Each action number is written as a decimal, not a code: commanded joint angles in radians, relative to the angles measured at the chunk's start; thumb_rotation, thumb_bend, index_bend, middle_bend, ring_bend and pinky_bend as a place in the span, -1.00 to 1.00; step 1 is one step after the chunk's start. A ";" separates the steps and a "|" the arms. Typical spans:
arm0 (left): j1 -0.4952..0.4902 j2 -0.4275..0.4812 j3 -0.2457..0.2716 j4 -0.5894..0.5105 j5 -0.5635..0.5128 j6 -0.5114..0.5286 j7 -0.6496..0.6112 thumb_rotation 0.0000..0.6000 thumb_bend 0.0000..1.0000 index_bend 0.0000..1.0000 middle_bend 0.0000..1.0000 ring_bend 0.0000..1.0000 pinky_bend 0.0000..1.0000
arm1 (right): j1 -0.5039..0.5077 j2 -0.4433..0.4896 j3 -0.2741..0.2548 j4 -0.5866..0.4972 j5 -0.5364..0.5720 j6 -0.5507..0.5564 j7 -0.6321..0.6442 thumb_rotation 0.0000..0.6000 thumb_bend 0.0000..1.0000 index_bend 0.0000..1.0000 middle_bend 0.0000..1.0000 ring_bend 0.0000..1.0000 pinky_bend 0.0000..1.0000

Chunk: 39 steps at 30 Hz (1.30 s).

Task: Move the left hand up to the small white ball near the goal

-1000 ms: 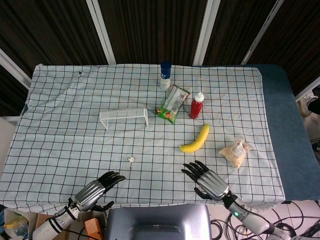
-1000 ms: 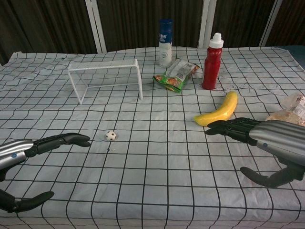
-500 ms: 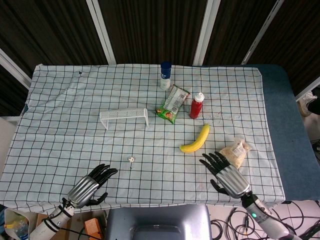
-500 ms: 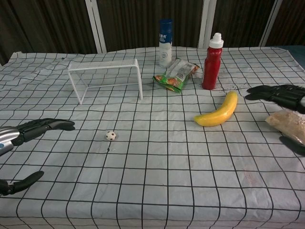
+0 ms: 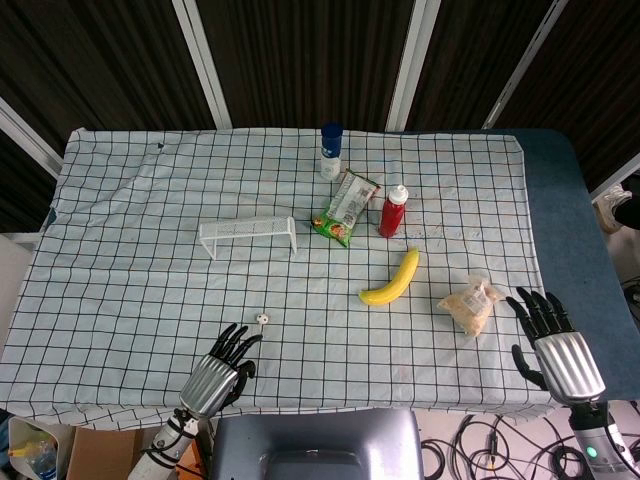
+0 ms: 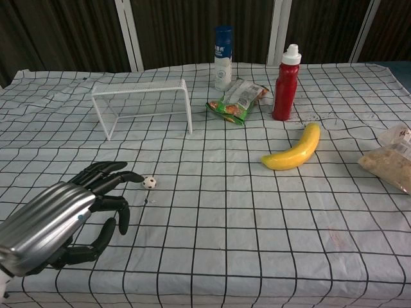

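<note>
The left hand [image 5: 222, 372] in the head view lies low at the near edge of the table [image 5: 120, 250], with its fingers spread apart and holding nothing; the fingertips [image 5: 246, 339] point toward the small white ball [image 5: 262, 319], which is just beyond them and a little to the right, not touching as far as this view shows. The ball sits on the checked cloth, in front of the white wire goal [image 5: 248, 234], well apart from it. The right hand [image 5: 552, 338] is at the far right, over the blue edge of the table, also with fingers apart and empty, just beside the clear bag of food [image 5: 470, 302]. Between the two hands lies a yellow banana [image 5: 391, 279]. Further back stand a red sauce bottle [image 5: 393, 211], a green snack packet [image 5: 346, 207] and a white bottle with a blue cap [image 5: 331, 150]. In the chest view the left hand [image 6: 67, 217] fills the lower left corner, its silver back toward the camera, the dark fingers opened and a little curved, gripping nothing. One fingertip [image 6: 136, 176] reaches very near the ball [image 6: 149, 182]; I cannot tell if it touches. The goal [image 6: 142, 106] stands behind them, upright, its open side toward the ball. The banana [image 6: 294, 149] and the bag [image 6: 388, 160] are at the right; the right hand does not appear here.
</note>
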<state>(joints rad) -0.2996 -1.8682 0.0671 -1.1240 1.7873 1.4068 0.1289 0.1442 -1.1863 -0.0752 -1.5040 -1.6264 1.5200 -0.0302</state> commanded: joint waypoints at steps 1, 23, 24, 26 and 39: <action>-0.029 -0.098 -0.055 0.091 -0.037 -0.031 0.033 1.00 0.45 0.19 -0.67 -1.00 -1.00 | 0.000 0.011 0.001 -0.014 0.001 -0.015 -0.006 1.00 -0.09 -1.00 -1.00 -1.00 -1.00; -0.123 -0.239 -0.165 0.299 -0.173 -0.103 0.060 1.00 0.41 0.19 -0.66 -0.99 -1.00 | -0.015 0.050 0.013 -0.044 0.002 -0.046 0.007 1.00 -0.09 -1.00 -1.00 -1.00 -1.00; -0.125 -0.241 -0.165 0.307 -0.178 -0.103 0.060 1.00 0.41 0.19 -0.66 -0.99 -1.00 | -0.016 0.051 0.014 -0.044 0.001 -0.045 0.008 1.00 -0.09 -1.00 -1.00 -1.00 -1.00; -0.127 -0.244 -0.164 0.318 -0.183 -0.104 0.059 1.00 0.41 0.20 -0.66 -0.99 -1.00 | -0.017 0.053 0.016 -0.045 0.000 -0.046 0.009 1.00 -0.09 -1.00 -1.00 -1.00 -1.00; -0.221 -0.281 -0.283 0.403 -0.255 -0.087 0.150 1.00 0.11 -0.98 -0.93 -1.00 -1.00 | -0.026 0.067 0.019 -0.059 -0.002 -0.057 0.019 1.00 -0.09 -1.00 -1.00 -1.00 -1.00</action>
<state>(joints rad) -0.4771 -2.1327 -0.1482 -0.7589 1.5623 1.3022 0.1971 0.1193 -1.1234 -0.0533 -1.5597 -1.6249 1.4646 -0.0160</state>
